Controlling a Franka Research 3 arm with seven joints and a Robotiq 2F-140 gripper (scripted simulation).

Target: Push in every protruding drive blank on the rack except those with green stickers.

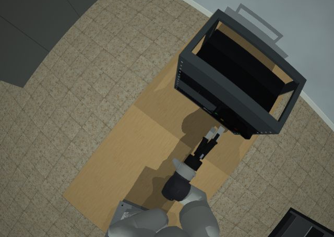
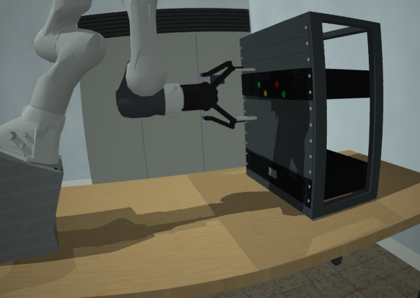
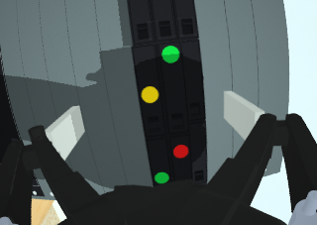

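The dark rack (image 2: 305, 111) stands on the wooden table at the far right, also seen from above in the top view (image 1: 240, 75). A black row of drive blanks (image 2: 276, 85) crosses its upper front. Their stickers are green (image 2: 258, 84), red (image 2: 276, 83), yellow (image 2: 265, 93) and green (image 2: 283, 94). The wrist view shows green (image 3: 170, 54), yellow (image 3: 150, 94), red (image 3: 180, 152) and green (image 3: 161, 177). My gripper (image 2: 250, 94) is open and empty, level, with one finger above and one below the row, close to the rack front. I cannot tell how far each blank sticks out.
A black unit with a white label (image 2: 273, 172) fills the rack's bottom. The grey robot base block (image 2: 27, 207) stands at the table's left. The table's curved front edge is near the rack's right foot. Another dark rack (image 1: 305, 223) stands on the floor.
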